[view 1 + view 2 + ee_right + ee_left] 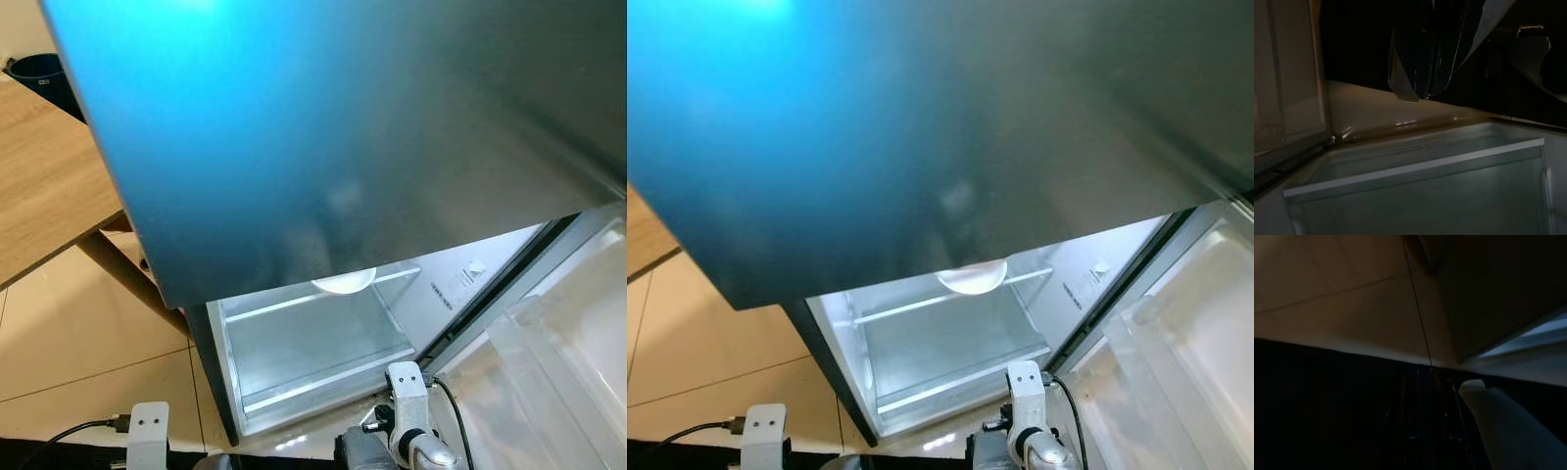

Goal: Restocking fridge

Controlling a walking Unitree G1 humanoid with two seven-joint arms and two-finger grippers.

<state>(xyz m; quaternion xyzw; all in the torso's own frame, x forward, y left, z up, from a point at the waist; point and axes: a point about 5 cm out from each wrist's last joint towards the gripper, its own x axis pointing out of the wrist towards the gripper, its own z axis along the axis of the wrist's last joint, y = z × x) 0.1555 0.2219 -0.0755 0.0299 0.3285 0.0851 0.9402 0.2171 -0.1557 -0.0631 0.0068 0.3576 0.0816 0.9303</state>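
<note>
Standing at open fridge point(323, 147), lower compartment point(313, 352) lit, centre frame.
Right gripper point(1418, 93) tips seemingly together, nothing visibly held; could clip shelf point(1415, 169) reaching in.

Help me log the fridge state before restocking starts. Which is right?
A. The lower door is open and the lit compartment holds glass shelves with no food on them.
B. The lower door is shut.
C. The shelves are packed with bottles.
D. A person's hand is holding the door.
A. The door stands swung open on the robot's right, and the lit compartment shows glass shelves with a round white dish.
</note>
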